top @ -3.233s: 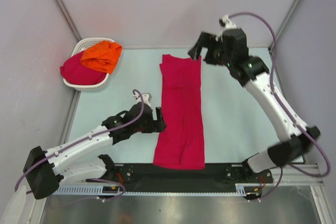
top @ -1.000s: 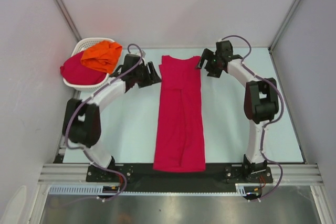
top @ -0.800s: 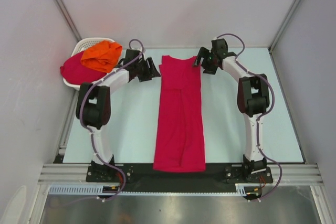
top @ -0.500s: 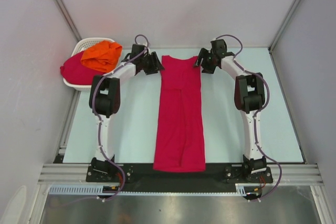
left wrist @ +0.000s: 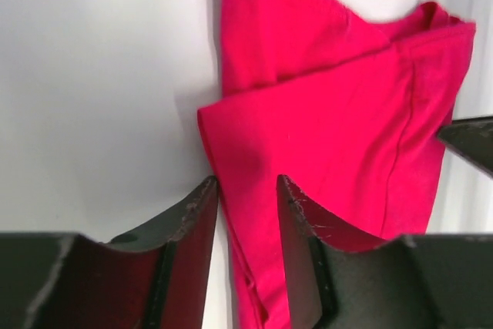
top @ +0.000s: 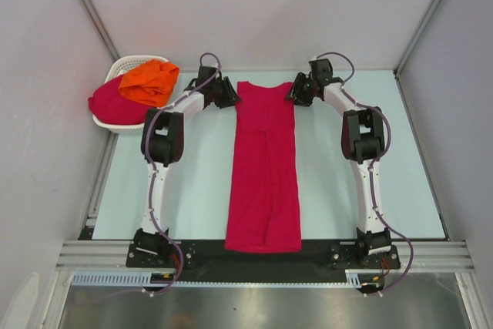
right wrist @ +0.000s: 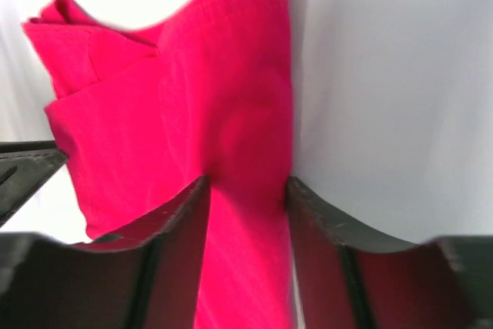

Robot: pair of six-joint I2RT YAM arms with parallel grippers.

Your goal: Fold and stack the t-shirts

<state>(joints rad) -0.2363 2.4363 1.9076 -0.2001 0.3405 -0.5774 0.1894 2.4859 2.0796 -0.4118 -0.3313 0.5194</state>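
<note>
I see crimson shirt (top: 264, 167) folded long on table (top: 192, 190), 6 to 12 o'clock | left gripper (left wrist: 245, 186) half open astride its 11 o'clock corner | right gripper (right wrist: 246, 184) likewise, 1 o'clock corner | orange shirt (top: 150, 81) heaped in basket (top: 146, 127), 10 o'clock.

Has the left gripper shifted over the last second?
Yes. The left gripper moved up the table, to the far left corner of the crimson shirt.
</note>
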